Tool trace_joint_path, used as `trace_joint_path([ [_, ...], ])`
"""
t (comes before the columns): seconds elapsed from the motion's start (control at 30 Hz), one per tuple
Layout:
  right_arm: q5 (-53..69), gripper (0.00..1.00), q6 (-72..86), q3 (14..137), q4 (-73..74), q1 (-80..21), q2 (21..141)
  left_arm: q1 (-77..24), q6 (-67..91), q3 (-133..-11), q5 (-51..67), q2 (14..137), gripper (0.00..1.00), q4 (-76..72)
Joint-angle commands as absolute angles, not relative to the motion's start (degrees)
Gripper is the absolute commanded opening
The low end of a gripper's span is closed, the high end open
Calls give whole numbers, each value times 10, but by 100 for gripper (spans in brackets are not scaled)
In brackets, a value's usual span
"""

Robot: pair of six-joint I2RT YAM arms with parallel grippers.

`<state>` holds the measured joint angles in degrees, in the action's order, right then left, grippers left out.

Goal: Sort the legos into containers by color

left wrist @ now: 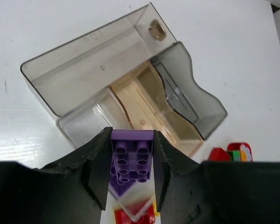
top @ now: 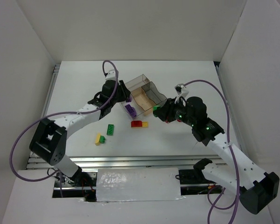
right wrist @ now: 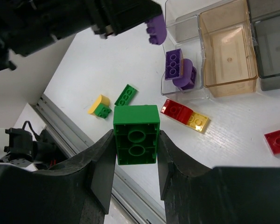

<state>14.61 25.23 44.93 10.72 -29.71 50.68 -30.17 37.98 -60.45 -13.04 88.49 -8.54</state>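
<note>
- The containers [top: 151, 88] stand as one low tray on the white table [top: 74, 84], made up of a clear compartment [right wrist: 196, 91], a tan compartment [right wrist: 226, 51] next to it, and smoky-grey compartments [right wrist: 273, 46] on the far and outer sides
- The left gripper [left wrist: 132, 140] has its fingers clamped on a purple brick [left wrist: 130, 161], studs facing the wrist camera
- It holds that brick in the air at the edge of the clear compartment; whether it is right over the opening cannot be told
- Two more purple bricks [right wrist: 179, 70] lie inside the clear compartment, touching each other
- The tan compartment has no brick in it
- The right gripper [right wrist: 136, 140] has its fingers closed tight on a green brick [right wrist: 136, 126], gripped by its two long sides and lifted off the table on the near side of the containers
- A red brick [right wrist: 175, 109] and a yellow brick [right wrist: 198, 121] lie end to end on the table, just beside the near wall of the clear compartment
- A flat green brick [right wrist: 126, 94] and a yellow-and-green piece [right wrist: 100, 106] lie near each other, well apart from the containers, out past the clear compartment
- Another red brick [right wrist: 277, 140] lies on the table near the smoky-grey side of the containers, not touching them
</note>
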Motion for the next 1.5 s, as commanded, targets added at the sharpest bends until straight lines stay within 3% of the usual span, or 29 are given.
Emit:
trace_joint_path([
  [0.0, 149, 0, 250, 450, 96, -295, 497, -280, 396, -643, -142, 923, 7, -166],
  [0.3, 169, 0, 236, 446, 98, -294, 501, -262, 396, -694, -134, 1013, 24, -173],
  [0.43, 169, 0, 235, 443, 97, -294, 506, -260, 399, -686, -136, 1020, 41, -184],
  [0.6, 167, 0, 234, 443, 90, -294, 520, -260, 408, -651, -139, 1008, 51, -199],
  [0.67, 168, 0, 236, 443, 85, -294, 528, -259, 408, -640, -136, 1002, 64, -204],
  [0.7, 168, 0, 236, 444, 81, -295, 532, -260, 406, -639, -137, 1001, 78, -203],
  [1.0, 148, 0, 230, 512, 78, -294, 660, -261, 406, -608, -148, 938, 78, -196],
  [1.07, 112, 4, 222, 559, 86, -294, 722, -262, 410, -606, -161, 898, 80, -171],
  [1.17, 68, 10, 201, 651, 144, -294, 829, -264, 420, -623, -206, 832, 90, -104],
  [1.23, 47, 13, 194, 719, 166, -294, 907, -263, 436, -659, -242, 791, 93, 11],
  [1.27, 34, 14, 183, 739, 184, -294, 932, -263, 438, -668, -249, 780, 99, 52],
  [1.37, 14, 20, 163, 820, 220, -294, 1020, -260, 440, -693, -257, 730, 99, 180],
  [1.47, 9, 47, 158, 895, 255, -294, 1091, -257, 460, -696, -247, 668, 99, 294],
])
